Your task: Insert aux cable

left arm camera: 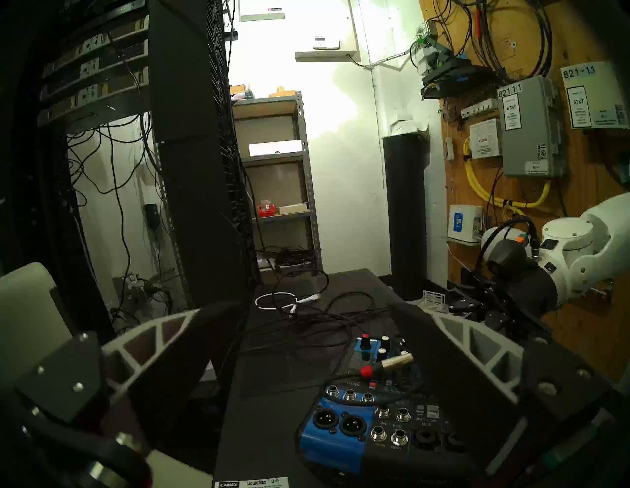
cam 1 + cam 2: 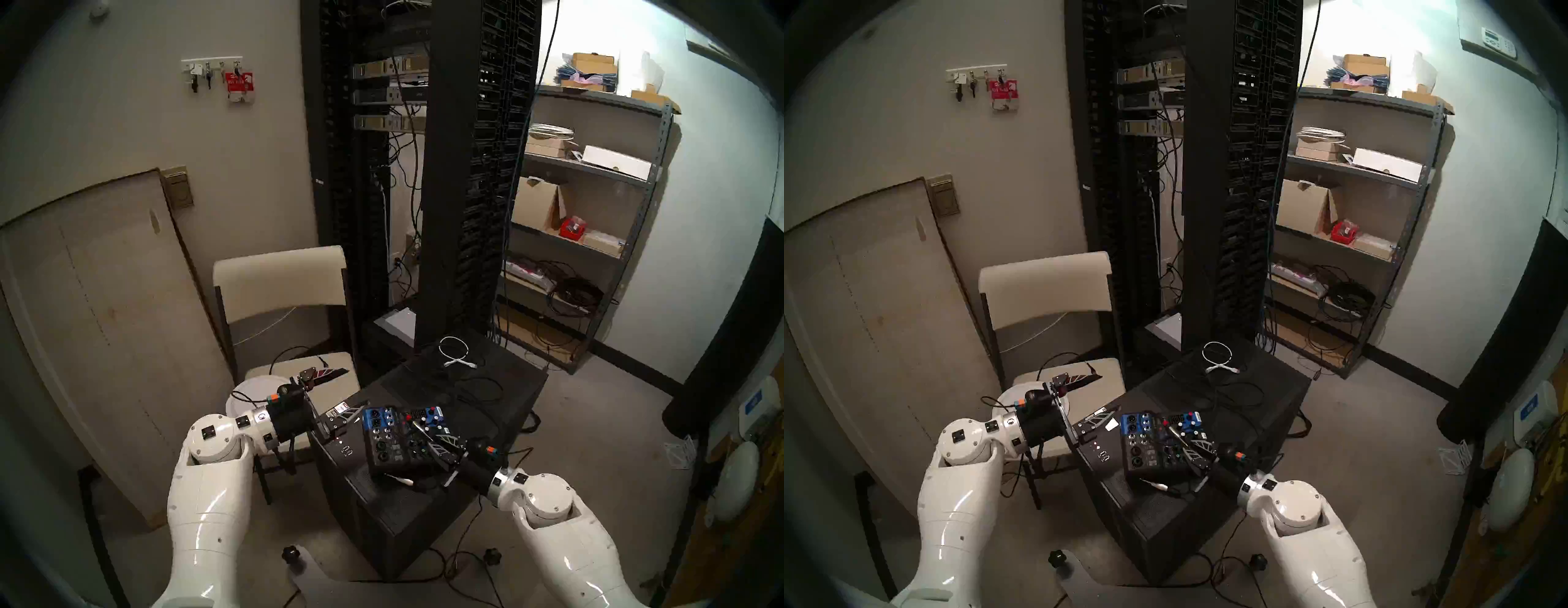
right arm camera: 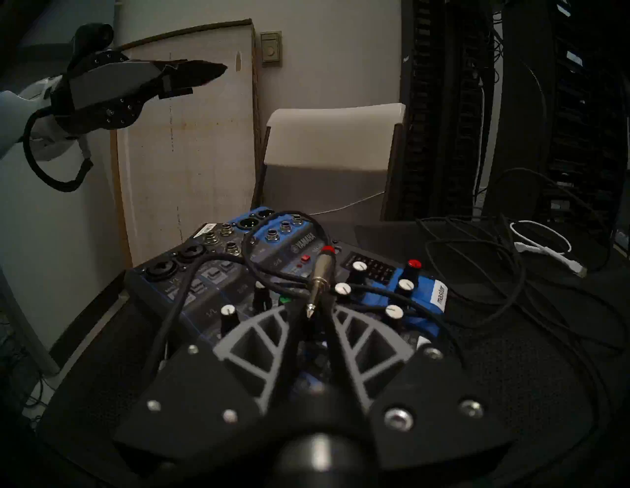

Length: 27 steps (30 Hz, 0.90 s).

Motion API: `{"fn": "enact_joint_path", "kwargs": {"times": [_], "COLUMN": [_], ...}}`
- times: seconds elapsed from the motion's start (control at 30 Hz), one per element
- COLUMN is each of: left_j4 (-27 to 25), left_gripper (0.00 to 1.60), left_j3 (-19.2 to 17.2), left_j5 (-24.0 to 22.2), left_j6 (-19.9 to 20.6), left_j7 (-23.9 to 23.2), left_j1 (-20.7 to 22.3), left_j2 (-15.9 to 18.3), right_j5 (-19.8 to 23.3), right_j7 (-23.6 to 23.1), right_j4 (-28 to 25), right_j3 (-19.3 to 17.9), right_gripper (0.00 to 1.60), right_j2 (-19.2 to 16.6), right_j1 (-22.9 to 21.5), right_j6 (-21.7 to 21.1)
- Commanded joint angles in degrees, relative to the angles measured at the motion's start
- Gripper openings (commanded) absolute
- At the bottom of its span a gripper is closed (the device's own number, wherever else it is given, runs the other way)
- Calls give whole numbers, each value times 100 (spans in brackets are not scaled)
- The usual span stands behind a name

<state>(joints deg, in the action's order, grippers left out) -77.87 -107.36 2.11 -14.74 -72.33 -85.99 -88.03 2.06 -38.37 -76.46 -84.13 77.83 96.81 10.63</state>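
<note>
The aux cable's silver plug (image 3: 320,269) with a red collar lies slantwise on top of a small blue-and-black mixer (image 3: 204,283), its thin black cable looping over the sockets. My right gripper (image 3: 310,317) hovers low over the mixer's knobs. Its fingers stand narrowly apart, with the plug's tip just between the fingertips and a gap on both sides. The same plug (image 1: 395,362) shows in the left wrist view above the mixer (image 1: 341,432). My left gripper (image 2: 339,395) is wide open and holds nothing, left of the mixer (image 2: 390,446).
The mixer sits on a black cabinet (image 2: 488,382) with loose black cables and a white coiled cable (image 2: 454,352). Another silver-and-black plug (image 2: 401,479) lies in front of the mixer. A folding chair (image 2: 280,280) stands left and a tall black server rack (image 2: 466,170) behind.
</note>
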Motion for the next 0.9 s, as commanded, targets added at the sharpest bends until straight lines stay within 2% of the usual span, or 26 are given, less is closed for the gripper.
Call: {"fn": "enact_joint_path", "kwargs": {"times": [0.0,0.1,0.17,0.2,0.53,0.57,0.67,0.7,0.87], "left_j4": [-70,-70,-70,-70,-70,-70,-70,-70,-70], "left_gripper": [160,160,160,160,160,160,160,160,160], "left_j3": [11,6,3,2,-11,-12,-16,-17,-24], "left_j5": [-12,-8,-5,-4,7,8,11,12,18], "left_j6": [-2,-3,-3,-3,-3,-3,-3,-3,-3], "left_j7": [3,-1,-4,-5,-15,-16,-19,-21,-26], "left_j1": [56,57,58,58,62,62,63,64,65], "left_j2": [-14,-18,-21,-22,-33,-33,-37,-38,-44], "right_j5": [4,7,14,22,50,50,34,33,40], "right_j7": [27,49,42,36,-24,-30,-45,-51,-111], "right_j4": [-101,-115,-122,-126,-162,-190,-265,-282,-324], "right_j3": [-12,-26,-31,-35,-57,-59,-67,-76,-126], "right_gripper": [50,38,7,0,0,4,36,53,61], "right_j2": [21,24,15,10,-7,-9,-22,-23,-71], "right_j1": [-56,-41,-39,-37,-10,7,43,52,100], "right_j6": [20,36,38,47,65,55,7,-3,-66]}}
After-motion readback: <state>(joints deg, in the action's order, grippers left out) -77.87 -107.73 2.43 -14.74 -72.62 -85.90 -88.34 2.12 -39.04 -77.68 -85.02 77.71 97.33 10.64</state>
